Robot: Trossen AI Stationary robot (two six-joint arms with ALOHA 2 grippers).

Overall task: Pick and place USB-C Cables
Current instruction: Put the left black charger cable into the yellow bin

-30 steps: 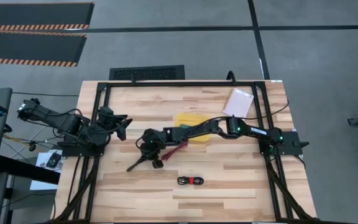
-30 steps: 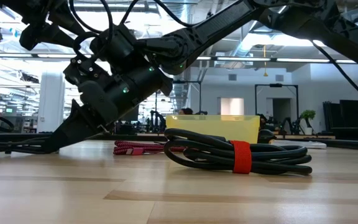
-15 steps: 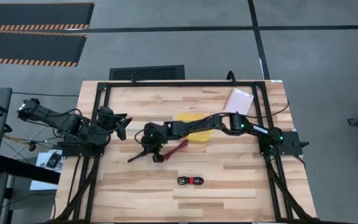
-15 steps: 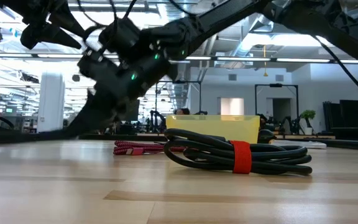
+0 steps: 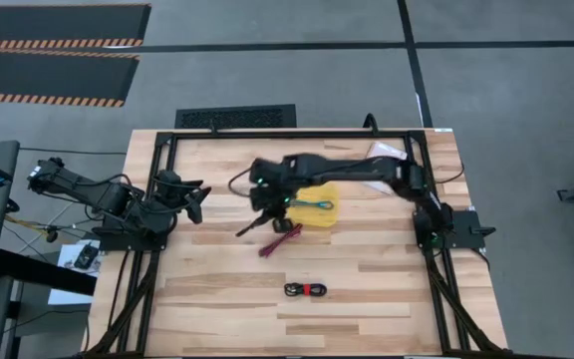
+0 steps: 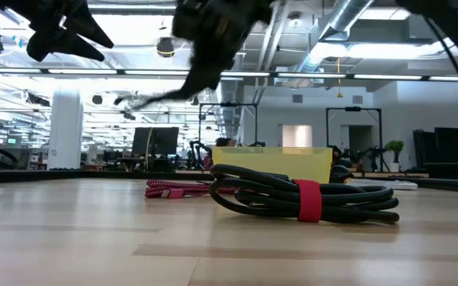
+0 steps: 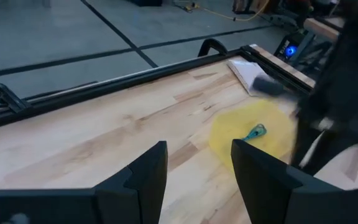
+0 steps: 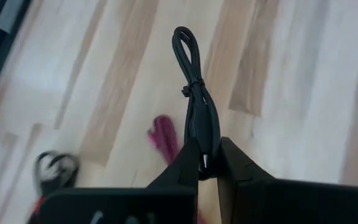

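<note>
no readable text, labels or signs

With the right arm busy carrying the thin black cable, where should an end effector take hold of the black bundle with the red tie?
Grip the black coiled bundle across its red tie at mid-length, coming straight down from above. It lies flat on the bare wooden table, and the tie cinches its strands together there.

The pale butcher-block wooden counter [image 5: 367, 279] shows smooth, faintly satin planks. The shallow yellow rectangular plastic tray [image 6: 312, 163] looks translucent and slick. The thick black rubbery cable bundle [image 6: 269, 191] has a soft sheen, its red tie [image 6: 308, 199] matt like cloth. The maroon cable [image 6: 173, 189] looks braided. The right gripper's matt black fingers [image 8: 182, 171] pinch a thin, smooth black cable [image 8: 197, 112]
</note>
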